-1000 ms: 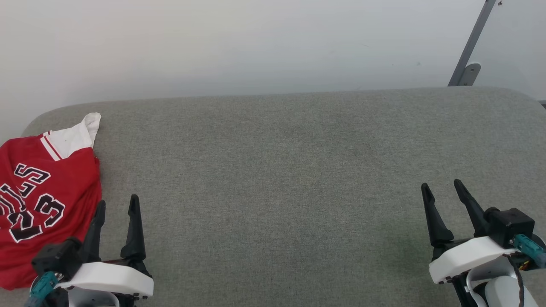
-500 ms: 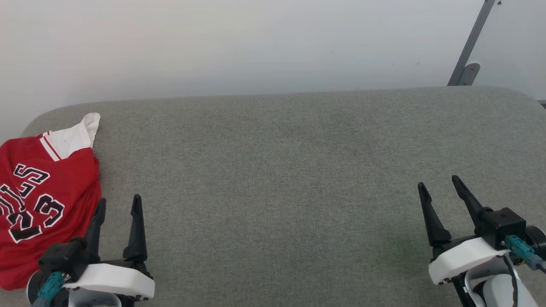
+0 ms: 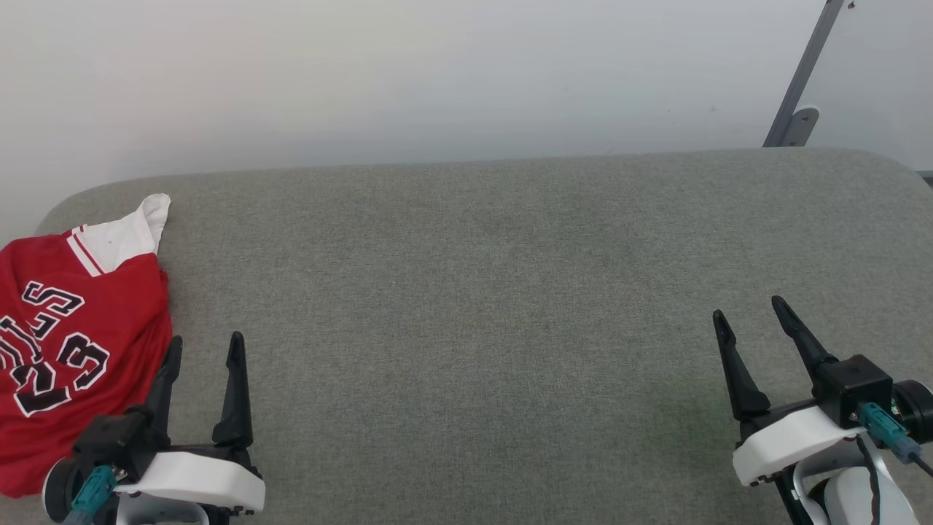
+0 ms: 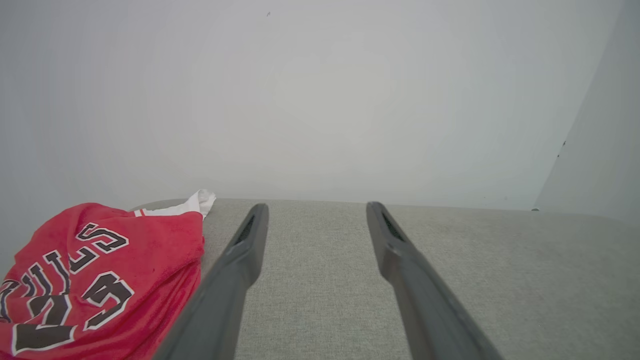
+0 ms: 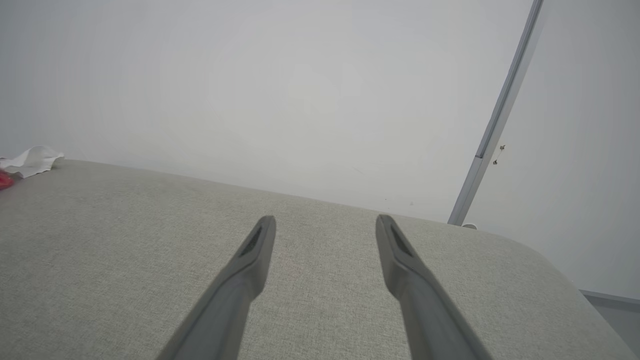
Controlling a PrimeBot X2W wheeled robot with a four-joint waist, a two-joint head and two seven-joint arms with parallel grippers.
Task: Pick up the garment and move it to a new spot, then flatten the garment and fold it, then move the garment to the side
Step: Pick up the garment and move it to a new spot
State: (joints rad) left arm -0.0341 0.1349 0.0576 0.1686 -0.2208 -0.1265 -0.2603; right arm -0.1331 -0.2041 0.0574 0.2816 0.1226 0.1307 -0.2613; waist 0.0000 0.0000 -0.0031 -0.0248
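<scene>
Red shirt (image 3: pixel 73 328) sits bunched at the pad's (image 3: pixel 474 292) left end, white sleeve up by the rounded back corner. Whether it hangs over the side edge is hard to say. Left gripper (image 3: pixel 205 337) is just beside it, fingers spread wide, holding nothing. Right gripper (image 3: pixel 749 306) is well apart near the right end, equally wide, also holding nothing. A broad stretch of pad lies open between them.

Red jersey-style garment (image 3: pixel 80 306): white sleeve, red-striped trim, black white-outlined lettering. Mottled grey-green fabric surface (image 3: pixel 474 306). Pale grey wall (image 3: pixel 437 73). Black fingers, white housings: left gripper (image 3: pixel 205 337), right gripper (image 3: pixel 749 306).
</scene>
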